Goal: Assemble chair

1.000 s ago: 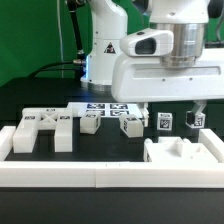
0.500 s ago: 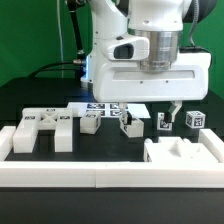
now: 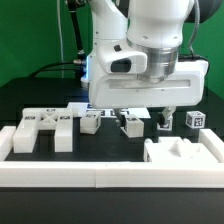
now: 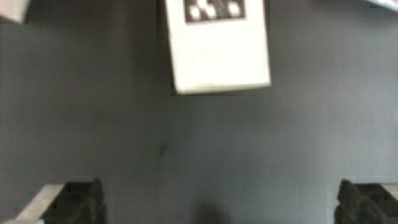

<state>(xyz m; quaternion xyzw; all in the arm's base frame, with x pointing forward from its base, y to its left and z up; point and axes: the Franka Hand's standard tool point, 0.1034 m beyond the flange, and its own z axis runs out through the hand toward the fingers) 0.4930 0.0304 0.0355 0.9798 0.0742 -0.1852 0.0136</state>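
the gripper [image 3: 144, 116] is seen hanging low over the black table [image 3: 110, 145], with its jaws spread wide and nothing held between them. in the wrist view only bare dark table is seen between the two fingertips [image 4: 68, 200], and a white tagged block is shown beyond them with its tag partly in frame. the chair is found as loose white parts laid on the table, none of them joined. an h-shaped part [image 3: 45, 128] is laid flat at the exterior view's left, near the border rail [image 3: 90, 177]. four small tagged blocks are set in a row to the right of it: the leftmost block [image 3: 90, 122], the second block [image 3: 131, 125], the third block [image 3: 163, 122] and the rightmost block [image 3: 195, 119], each apart from the next. the second and third blocks are placed just below the fingers; whether they are touched cannot be told. a wide notched part [image 3: 180, 152] is laid at the exterior view's right, just behind the rail.
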